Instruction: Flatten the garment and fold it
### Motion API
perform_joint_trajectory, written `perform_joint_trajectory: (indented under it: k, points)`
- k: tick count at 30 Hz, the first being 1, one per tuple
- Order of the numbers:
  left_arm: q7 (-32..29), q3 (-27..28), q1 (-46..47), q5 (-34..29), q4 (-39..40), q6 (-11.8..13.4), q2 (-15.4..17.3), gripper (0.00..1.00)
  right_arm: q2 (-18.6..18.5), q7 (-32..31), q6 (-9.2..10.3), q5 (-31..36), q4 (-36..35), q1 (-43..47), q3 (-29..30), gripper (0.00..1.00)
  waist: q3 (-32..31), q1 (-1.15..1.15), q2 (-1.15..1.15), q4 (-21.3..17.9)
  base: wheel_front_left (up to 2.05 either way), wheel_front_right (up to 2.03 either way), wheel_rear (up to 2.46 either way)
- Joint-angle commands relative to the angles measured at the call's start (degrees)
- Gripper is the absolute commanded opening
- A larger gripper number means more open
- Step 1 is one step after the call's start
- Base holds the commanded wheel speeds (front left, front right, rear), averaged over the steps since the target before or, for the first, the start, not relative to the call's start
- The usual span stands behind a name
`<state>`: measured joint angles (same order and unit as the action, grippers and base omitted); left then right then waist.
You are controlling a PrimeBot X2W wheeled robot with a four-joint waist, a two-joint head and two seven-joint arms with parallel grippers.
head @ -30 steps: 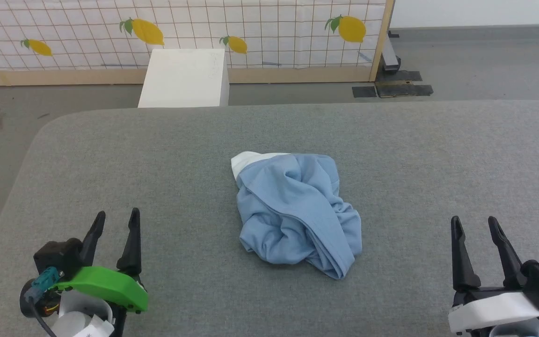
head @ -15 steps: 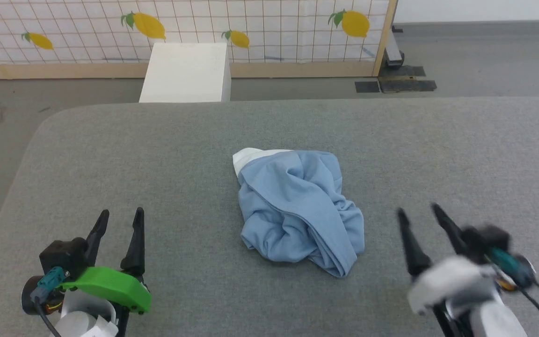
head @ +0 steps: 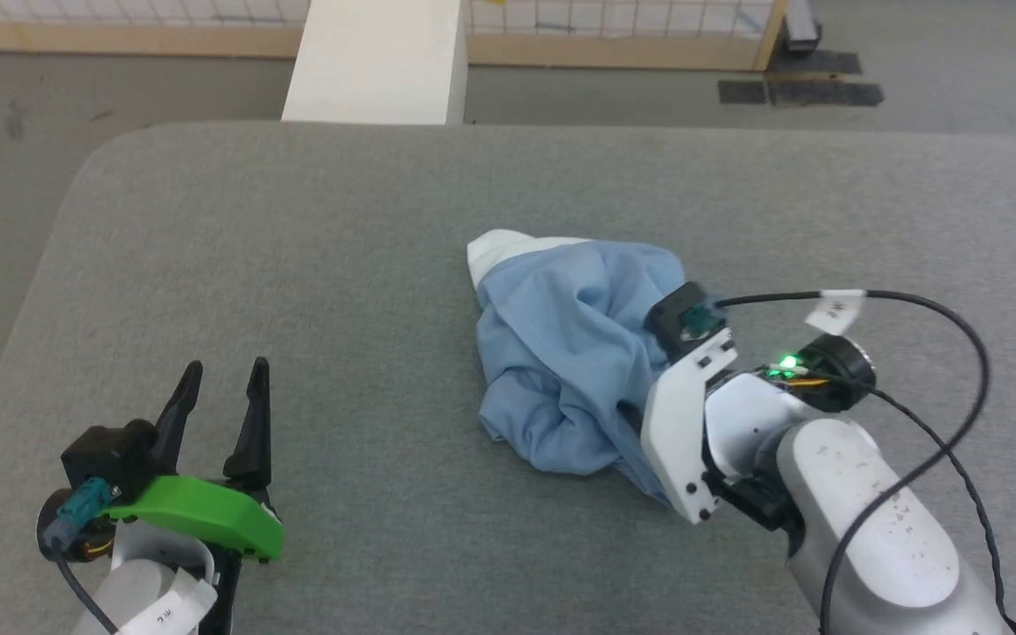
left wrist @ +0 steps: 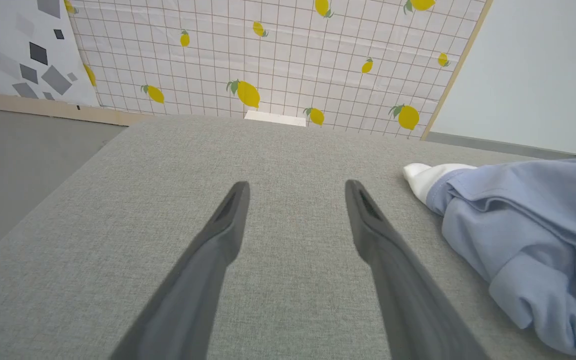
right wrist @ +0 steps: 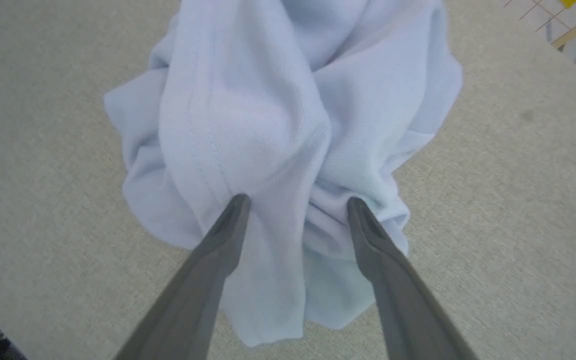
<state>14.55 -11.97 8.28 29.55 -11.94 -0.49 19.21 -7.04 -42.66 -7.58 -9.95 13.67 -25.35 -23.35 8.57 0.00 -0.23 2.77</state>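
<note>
The garment (head: 561,353), a light blue shirt with a white piece (head: 495,251) poking out at its far left, lies crumpled in a heap mid-table. My right arm's white wrist (head: 693,414) hangs over the heap's right side and hides the fingers there. In the right wrist view my right gripper (right wrist: 298,201) is open, pointing down, its fingertips (right wrist: 238,202) at a raised fold of the garment (right wrist: 268,125). My left gripper (head: 219,375) stands open at the near left, well apart from the cloth. Its own view has the left gripper (left wrist: 296,185) over bare table and the garment (left wrist: 518,225) off to the right.
The grey padded table (head: 296,220) has a rounded far left corner, with floor beyond. A white box (head: 376,62) stands just past the far edge. A lemon-patterned screen (left wrist: 268,60) stands behind it. A black cable (head: 967,353) loops from my right arm.
My right arm has swung in from the near right to over the garment's right side. The head camera has tipped down. The left gripper has stayed put.
</note>
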Motion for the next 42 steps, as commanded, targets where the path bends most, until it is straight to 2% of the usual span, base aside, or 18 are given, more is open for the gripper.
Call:
perform_joint_trajectory:
  k: [1, 6, 9, 13, 16, 22, 27, 30, 34, 35, 42]
  points:
    - [0.3, 0.2, 1.2, 0.3, -0.2, -0.5, 0.0, 1.00, -0.6, -1.3, 0.09, -1.1, 0.6, -0.9, -1.4, 1.00, 2.3, 0.00, 0.23, 2.4, 0.00, 0.00, 0.00]
    - [0.4, 0.6, 1.7, 0.7, -1.6, -1.3, -0.3, 1.00, -2.6, -3.9, 0.09, -5.3, 1.8, -1.7, -7.2, 1.00, 3.1, 0.00, 0.23, 3.5, 0.00, 0.00, 0.00]
    - [0.4, 0.8, 1.9, 0.5, -2.3, -1.6, -0.4, 1.00, -3.5, -3.5, 0.09, -7.1, 1.9, -1.9, -8.5, 0.00, 3.1, 0.00, 0.23, 3.6, 0.00, 0.00, 0.00]
    - [0.4, 0.9, 2.1, -0.5, -2.6, -1.6, -0.4, 1.00, -4.6, -0.7, 0.09, -8.7, 0.3, -2.2, -7.1, 0.00, 2.3, 0.00, 0.23, 3.0, 0.00, 0.00, 0.00]
    - [0.4, 0.9, 2.1, -1.4, -2.5, -1.5, -0.3, 1.00, -5.3, 2.0, 0.09, -8.5, -2.2, -2.0, -3.2, 0.00, 1.2, 0.00, 0.23, 2.1, 0.00, 0.00, 0.00]
    - [0.4, 0.5, 1.3, -3.2, -1.6, -1.2, -0.4, 1.00, -5.7, 4.9, 0.09, -4.9, -9.7, 3.4, 11.7, 0.00, -1.0, 0.00, 0.23, 0.3, 0.00, 0.00, 0.00]
    - [0.4, -0.3, 1.2, -3.5, -1.5, -1.4, -1.0, 1.00, -4.0, 2.2, 0.09, -0.2, -12.0, 13.9, 24.1, 0.00, -1.6, 0.00, 0.23, -0.3, 0.00, 0.00, 0.00]
    - [0.4, -0.5, 1.2, -3.2, -1.8, -1.7, -1.2, 1.00, -2.0, 0.4, 0.09, 0.4, -10.8, 19.5, 27.3, 0.00, -1.7, 0.00, 0.23, -0.3, 0.00, 0.00, 0.00]
    - [0.4, -0.8, 1.0, -3.0, -2.3, -1.9, -1.4, 1.00, 0.9, 0.2, 0.09, 0.5, -9.4, 24.1, 28.8, 0.00, -2.2, 0.00, 0.23, -0.5, 0.00, 0.00, 0.00]
    - [0.4, -0.8, 0.5, -2.7, -2.5, -1.9, -1.3, 1.00, 2.2, 3.2, 0.09, -0.5, -9.6, 24.4, 29.0, 1.00, -2.7, 0.00, 0.23, -0.8, 0.00, 0.00, 0.00]
    - [0.4, -0.9, -0.3, -2.3, -2.5, -1.5, -1.6, 1.00, 4.0, 16.2, 0.09, -5.1, -16.7, 22.3, 34.6, 1.00, -4.7, 0.00, 0.23, -1.5, 0.00, 0.00, 0.00]
